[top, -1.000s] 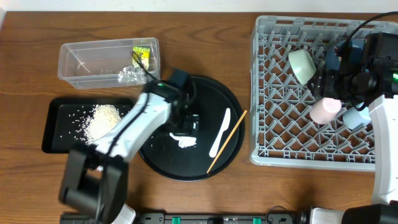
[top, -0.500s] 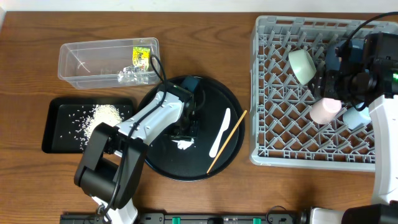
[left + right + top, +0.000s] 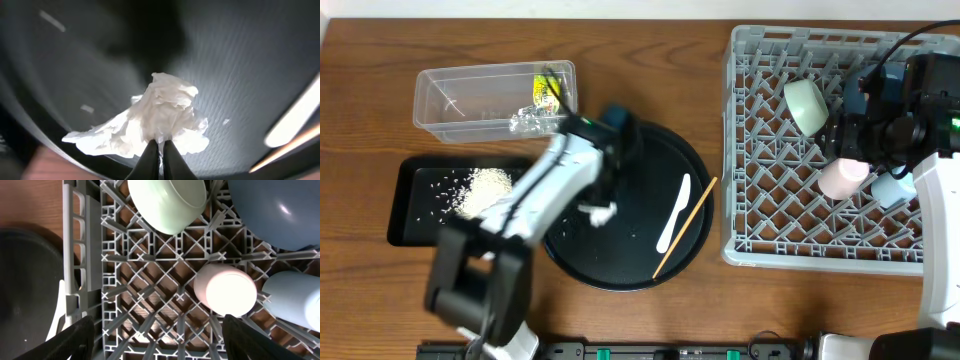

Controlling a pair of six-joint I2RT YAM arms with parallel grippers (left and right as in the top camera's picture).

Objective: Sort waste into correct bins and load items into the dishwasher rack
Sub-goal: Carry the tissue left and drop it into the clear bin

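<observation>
left gripper (image 3: 159,151) clamped on a crumpled whitish scrap (image 3: 161,112) over the round black tray (image 3: 660,165); right gripper (image 3: 159,335) spread apart above the dishwasher rack (image 3: 770,210).
near the table's left edge the shallow black tray (image 3: 410,225) holds loose rice (image 3: 485,188); the clear tub (image 3: 450,100) toward the far-left corner has the yellow-green wrapper (image 3: 546,88) at its right end. white knife (image 3: 673,212) and chopstick (image 3: 686,226) lie on the round tray's right side. mint-green bowl (image 3: 806,103), pink cup (image 3: 844,177) and pale blue cup (image 3: 892,187) sit in the rack.

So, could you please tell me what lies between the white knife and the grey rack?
The thin wooden chopstick lies there, as the overhead view shows.
</observation>
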